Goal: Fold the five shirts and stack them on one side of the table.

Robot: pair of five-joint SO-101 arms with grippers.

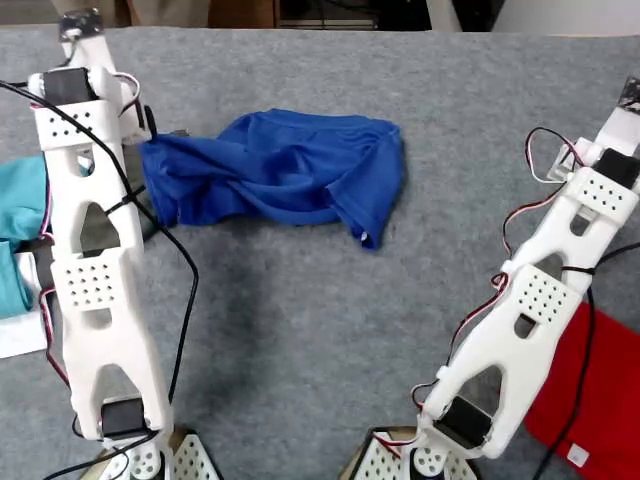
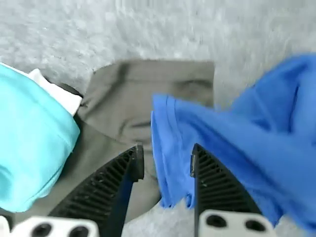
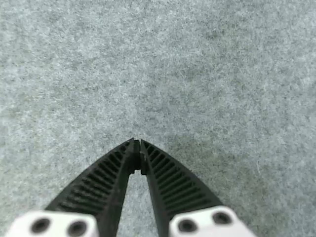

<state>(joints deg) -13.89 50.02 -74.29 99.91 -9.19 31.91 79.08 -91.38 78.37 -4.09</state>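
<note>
On the grey table [image 1: 300,340], the largest item is the blue shirt [image 1: 280,175], lying rumpled and unfolded near the far middle, with one end reaching toward the left arm. A red shirt [image 1: 590,400] lies at the near right edge, partly under the right arm and well apart from the others. At the left edge sits a teal shirt [image 1: 20,200], and just beside it an olive shirt [image 2: 148,89] lies flat, apparently folded, with the blue shirt's edge overlapping it.

The left gripper [image 2: 166,150] is spread, its jaws on either side of that blue edge but not pinching it. The right gripper [image 3: 137,143] is pressed together over bare table.

By my reading, the left-side pile is started. The blue and red shirts are not yet folded, and I cannot make out a fifth.
</note>
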